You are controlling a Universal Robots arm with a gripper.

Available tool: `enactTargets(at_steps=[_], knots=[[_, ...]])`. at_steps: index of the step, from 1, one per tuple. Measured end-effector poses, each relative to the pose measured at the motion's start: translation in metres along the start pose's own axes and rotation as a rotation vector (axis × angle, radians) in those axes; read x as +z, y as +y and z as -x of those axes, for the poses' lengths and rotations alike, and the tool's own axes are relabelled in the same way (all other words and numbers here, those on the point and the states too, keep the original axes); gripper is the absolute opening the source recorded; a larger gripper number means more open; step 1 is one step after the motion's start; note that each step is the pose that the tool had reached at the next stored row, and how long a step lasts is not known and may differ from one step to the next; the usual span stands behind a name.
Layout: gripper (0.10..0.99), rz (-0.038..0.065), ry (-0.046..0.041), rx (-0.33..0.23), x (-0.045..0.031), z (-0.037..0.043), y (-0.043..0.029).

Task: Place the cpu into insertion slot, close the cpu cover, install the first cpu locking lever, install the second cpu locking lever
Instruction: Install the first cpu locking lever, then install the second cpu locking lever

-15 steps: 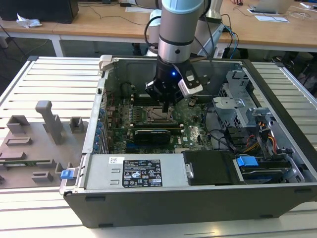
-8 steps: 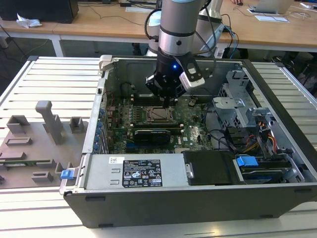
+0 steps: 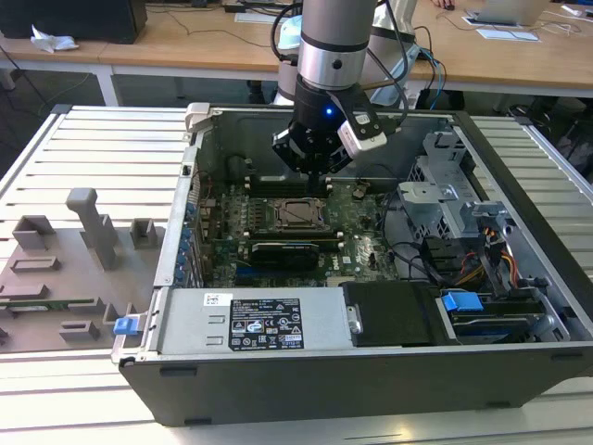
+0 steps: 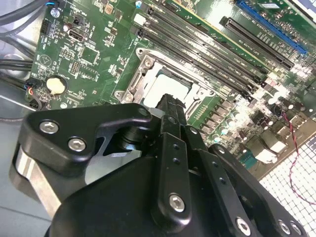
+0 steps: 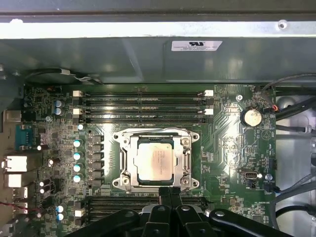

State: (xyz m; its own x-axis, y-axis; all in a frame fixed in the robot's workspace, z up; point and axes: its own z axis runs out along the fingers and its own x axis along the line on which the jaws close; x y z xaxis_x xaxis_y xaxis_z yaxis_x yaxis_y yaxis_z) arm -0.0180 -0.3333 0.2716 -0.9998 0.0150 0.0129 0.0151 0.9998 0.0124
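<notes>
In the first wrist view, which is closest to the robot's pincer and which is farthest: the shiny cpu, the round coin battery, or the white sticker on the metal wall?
1. The cpu, sitting in its socket right in front of the pincer.
2. The coin battery, off to one side on the green board.
3. The white sticker, farthest, on the case wall past the memory slots.

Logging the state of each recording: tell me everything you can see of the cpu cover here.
The cpu cover is a thin silver metal frame with a large square opening. It lies flat, closed over the insertion slot on the green motherboard, and the cpu shows through the opening. It sits between the long memory slots. The gripper hangs over it; whether they touch cannot be told.
</notes>
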Motion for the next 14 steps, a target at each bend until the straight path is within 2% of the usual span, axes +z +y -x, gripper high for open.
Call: enactTargets(at_steps=[11,14], knots=[[0.106,0.000,0.0001,0.000,-0.0003,0.0000,0.0000],[0.106,0.000,0.0001,0.000,-0.0004,0.0000,-0.0020]])
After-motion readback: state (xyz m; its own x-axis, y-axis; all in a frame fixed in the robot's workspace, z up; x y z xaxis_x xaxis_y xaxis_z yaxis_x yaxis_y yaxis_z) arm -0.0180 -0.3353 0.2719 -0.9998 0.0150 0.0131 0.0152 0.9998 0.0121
